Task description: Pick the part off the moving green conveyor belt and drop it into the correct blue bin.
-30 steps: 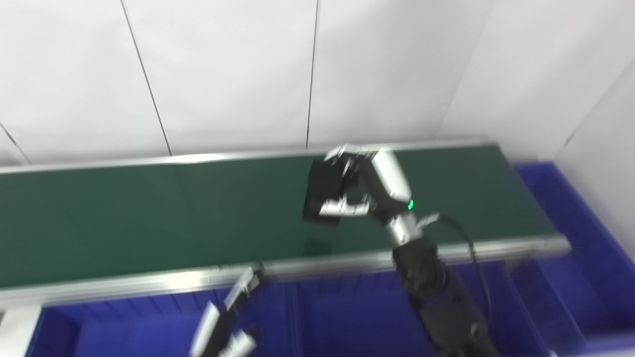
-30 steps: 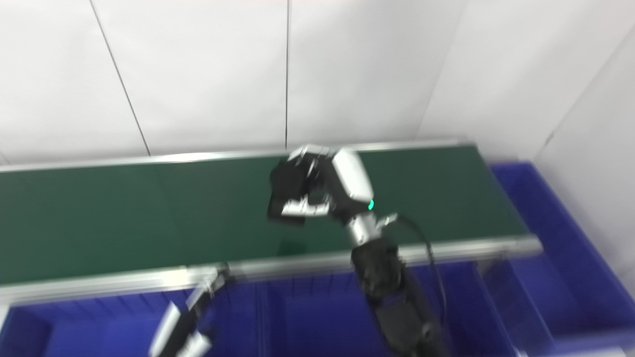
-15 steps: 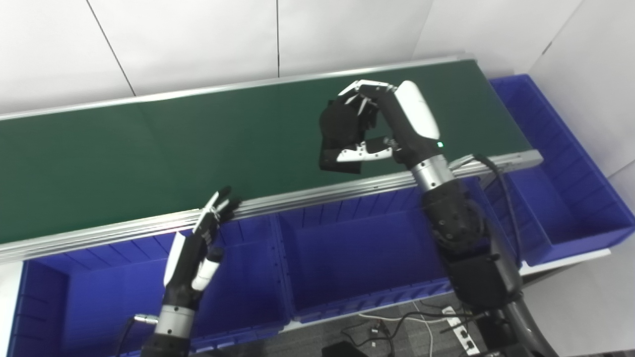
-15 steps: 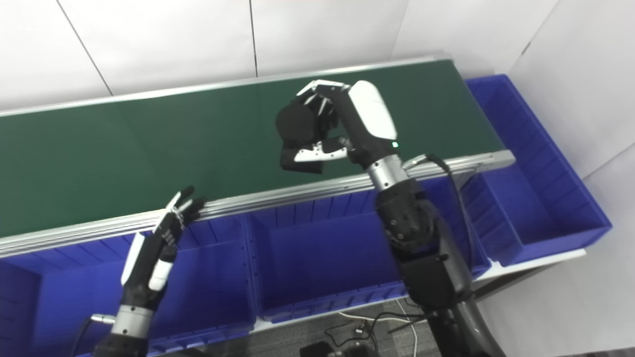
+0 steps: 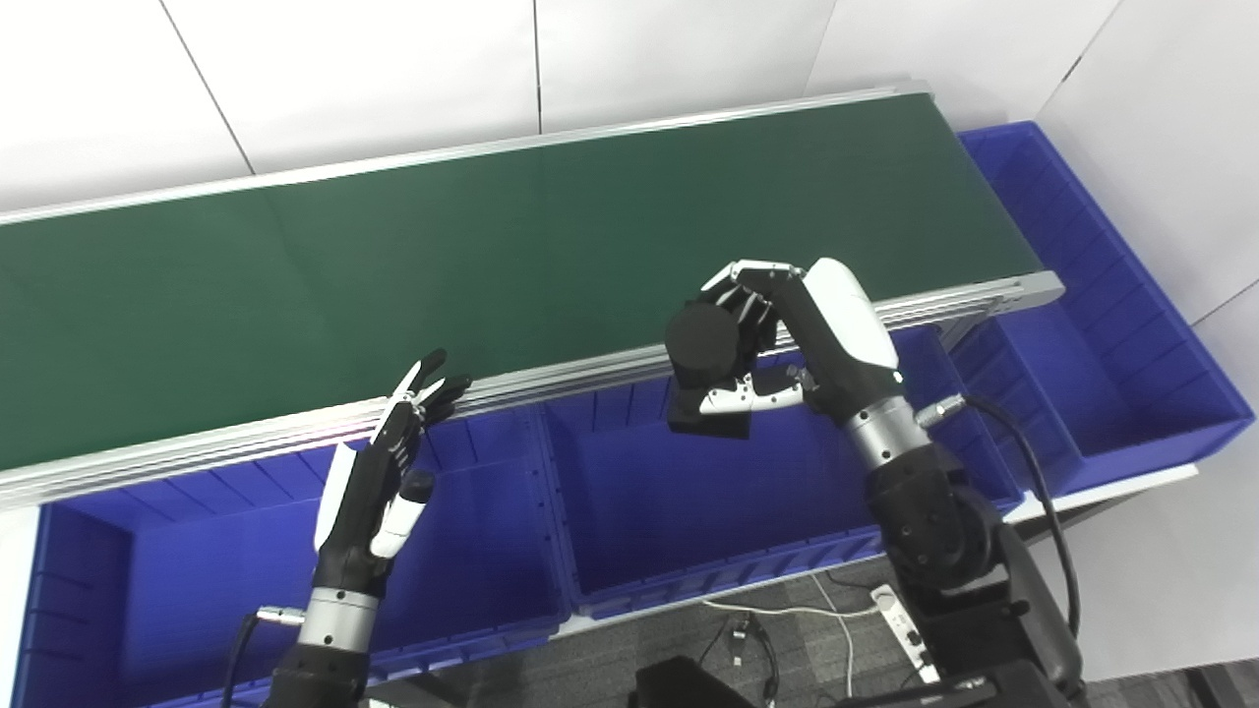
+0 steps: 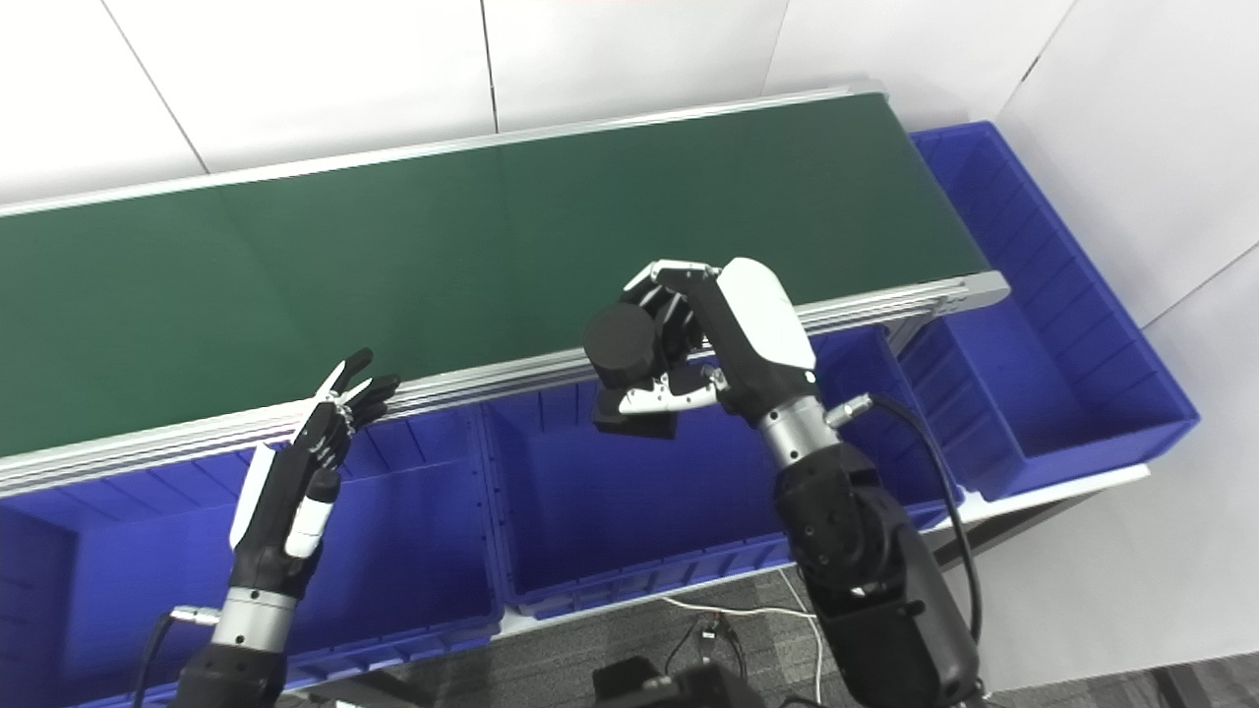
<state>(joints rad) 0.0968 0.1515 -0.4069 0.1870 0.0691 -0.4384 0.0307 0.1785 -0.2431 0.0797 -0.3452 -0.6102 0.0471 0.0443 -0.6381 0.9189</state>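
At the far left a blue bin (image 5: 197, 590) sits below the front rail of the green conveyor belt (image 5: 393, 265); my left hand (image 5: 379, 482) hovers over this bin, holding nothing, its fingers (image 5: 425, 376) stretched apart and pointing up toward the rail, their tips near the metal edge, though I cannot tell whether they touch it; the belt itself runs across the whole scene behind both my hands, its green surface bare where I can see it. Next along comes the middle bin (image 5: 689, 531), parted from the left one by a blue wall; above its far side, just in front of the belt's rail, my right hand (image 5: 787, 344) is wrapped around the part (image 5: 703, 354), a black piece with a round top and a blockier base; my fingers curl over its top and back while my thumb presses across the lower front, so the part hangs clear of the belt and over the middle bin. Farther right, past the belt's end, another blue bin (image 5: 1131, 374) stretches away along the white wall (image 5: 1161, 118); cables (image 5: 787, 619) lie on the grey floor beneath.
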